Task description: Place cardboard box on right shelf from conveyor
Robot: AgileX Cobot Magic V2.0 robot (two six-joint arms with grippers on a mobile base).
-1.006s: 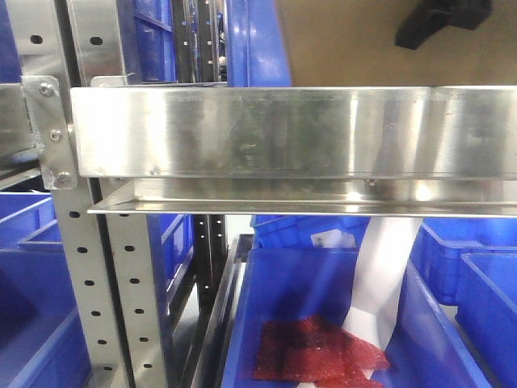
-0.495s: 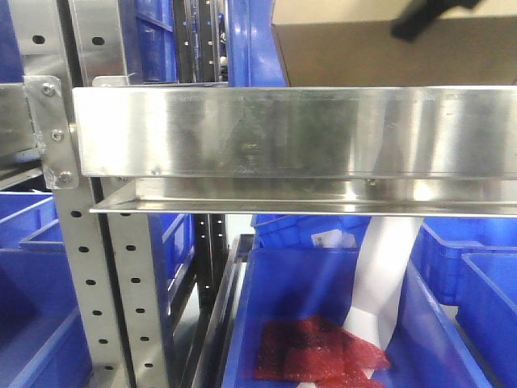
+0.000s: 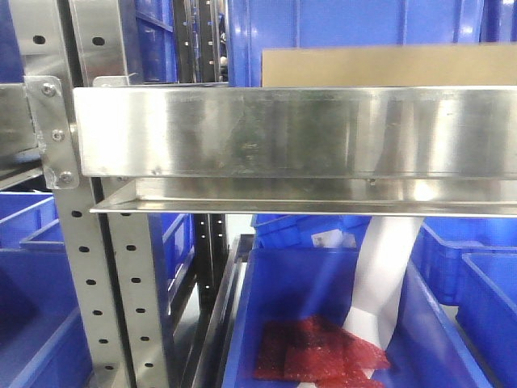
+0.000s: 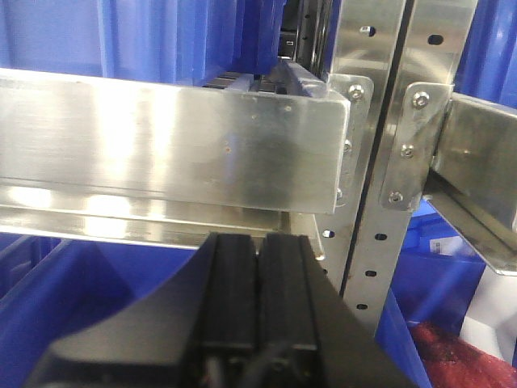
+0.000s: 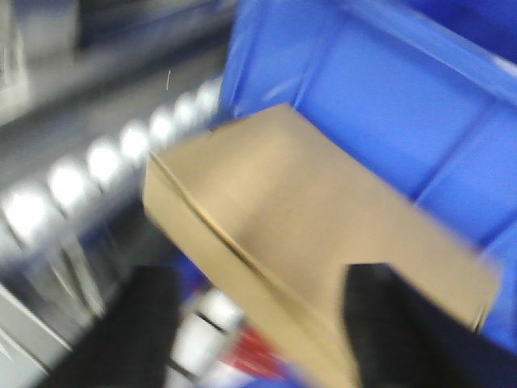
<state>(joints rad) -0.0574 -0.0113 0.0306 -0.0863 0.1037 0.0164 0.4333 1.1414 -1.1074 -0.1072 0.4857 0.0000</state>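
In the left wrist view we see the left gripper (image 4: 258, 307) with its two black fingers (image 4: 229, 299) pressed flat together, nothing between them, pointing up at the underside of a shiny stainless steel shelf lip. In the blurred right wrist view the right gripper (image 5: 258, 323) shows as two dark fingers (image 5: 380, 323) standing well apart, spread wide, and we see the plain tan cardboard box (image 5: 307, 242) lying flat beyond them; the blur keeps us from telling whether either finger touches the box, though nothing is clamped between them. That box rests beside a blue plastic bin wall (image 5: 404, 105), with bright steel rollers (image 5: 105, 162) running along its other side. From the front-facing view we see the same cardboard box (image 3: 388, 67) sitting on the right shelf (image 3: 299, 133), its lower part hidden behind the shelf's broad reflective front lip and only its upper strip showing above it. A large blue plastic bin (image 3: 355, 23) stands directly behind the box. The shelf's left end is bolted to a perforated grey metal upright (image 3: 89, 267). Below the shelf lies another blue bin (image 3: 258, 315) holding a red crinkled bag (image 3: 315, 352) and a white sheet (image 3: 380, 283) that leans up toward the shelf's underside.
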